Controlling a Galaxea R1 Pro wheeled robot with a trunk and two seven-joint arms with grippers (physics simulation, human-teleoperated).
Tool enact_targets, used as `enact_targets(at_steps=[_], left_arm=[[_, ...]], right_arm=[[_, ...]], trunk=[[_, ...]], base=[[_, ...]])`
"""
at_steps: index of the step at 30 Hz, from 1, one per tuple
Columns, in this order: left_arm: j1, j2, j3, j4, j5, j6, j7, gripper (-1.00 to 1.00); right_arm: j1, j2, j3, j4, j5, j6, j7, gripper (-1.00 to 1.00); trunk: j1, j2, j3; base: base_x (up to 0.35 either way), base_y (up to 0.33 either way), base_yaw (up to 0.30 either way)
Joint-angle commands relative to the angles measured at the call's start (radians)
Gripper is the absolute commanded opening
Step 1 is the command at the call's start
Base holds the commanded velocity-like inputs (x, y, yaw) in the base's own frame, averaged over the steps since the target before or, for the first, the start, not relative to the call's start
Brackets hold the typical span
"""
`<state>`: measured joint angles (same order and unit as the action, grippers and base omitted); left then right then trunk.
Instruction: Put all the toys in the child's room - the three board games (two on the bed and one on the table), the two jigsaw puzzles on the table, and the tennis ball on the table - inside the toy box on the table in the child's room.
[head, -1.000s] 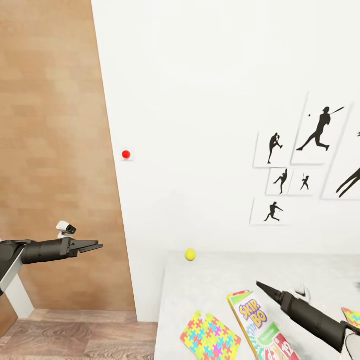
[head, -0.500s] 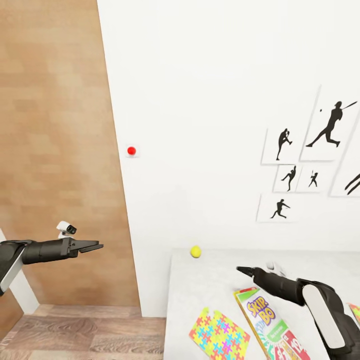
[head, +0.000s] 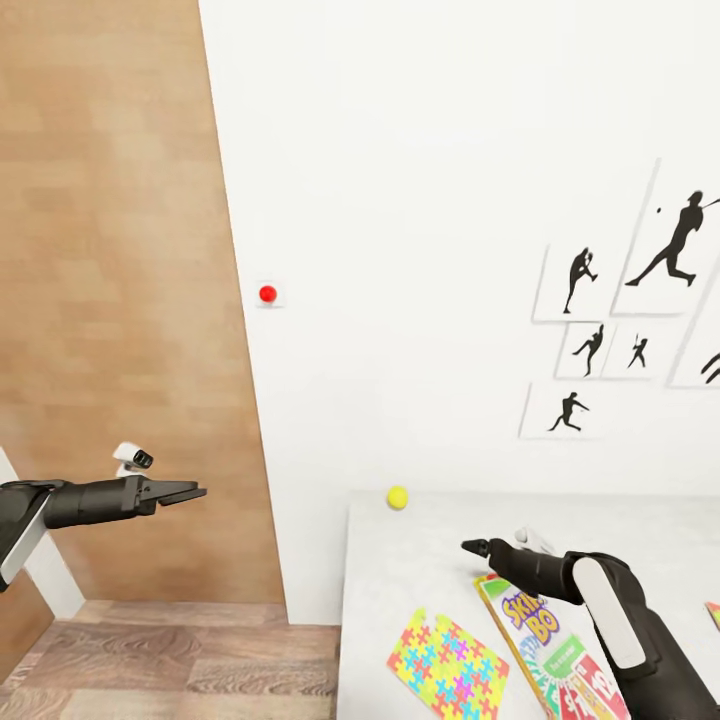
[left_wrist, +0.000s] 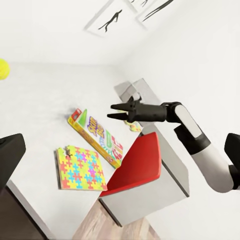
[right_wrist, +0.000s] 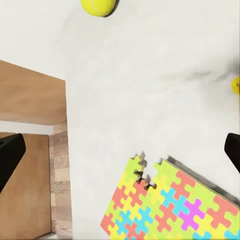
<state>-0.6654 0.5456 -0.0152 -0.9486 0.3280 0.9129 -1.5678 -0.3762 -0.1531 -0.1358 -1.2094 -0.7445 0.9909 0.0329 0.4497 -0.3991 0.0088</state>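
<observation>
While our right gripper (head: 476, 547) floats, fingers spread apart, above the SKIP-BO box (head: 545, 645), our left gripper (head: 190, 491) looks open too.

A yellow-green ball (head: 398, 497) sits near the grey table's (head: 420, 570) back corner. A puzzle (head: 447, 667) lies beside the Skip-Bo box (head: 545, 652), under the right gripper (head: 474, 547). The left gripper (head: 190, 491) hangs before the wooden door (head: 110, 300).
</observation>
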Motion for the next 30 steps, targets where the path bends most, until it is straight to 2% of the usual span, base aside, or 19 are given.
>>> enact_targets(at_steps=[1, 20, 30], left_arm=[[0.0, 0.001, -0.002, 0.0, 0.002, 0.011, -0.003, 1.0], [0.0, 0.0, -0.002, 0.0, 0.002, 0.006, -0.003, 1.0], [0.0, 0.0, -0.002, 0.0, 0.002, 0.006, -0.003, 1.0]], right_arm=[[-0.002, 0.001, 0.003, 0.003, 0.003, 0.004, -0.002, 1.0], [-0.018, 0.004, 0.021, 0.024, 0.005, 0.007, -0.138, 1.0], [-0.018, 0.004, 0.023, 0.027, 0.005, 0.008, -0.151, 1.0]], trunk=[[0.0, -0.001, -0.002], [0.0, -0.001, -0.033], [0.0, -0.001, -0.037]], base=[[0.0, 0.038, 0.0], [0.0, 0.009, 0.0], [0.0, 0.0, 0.0]])
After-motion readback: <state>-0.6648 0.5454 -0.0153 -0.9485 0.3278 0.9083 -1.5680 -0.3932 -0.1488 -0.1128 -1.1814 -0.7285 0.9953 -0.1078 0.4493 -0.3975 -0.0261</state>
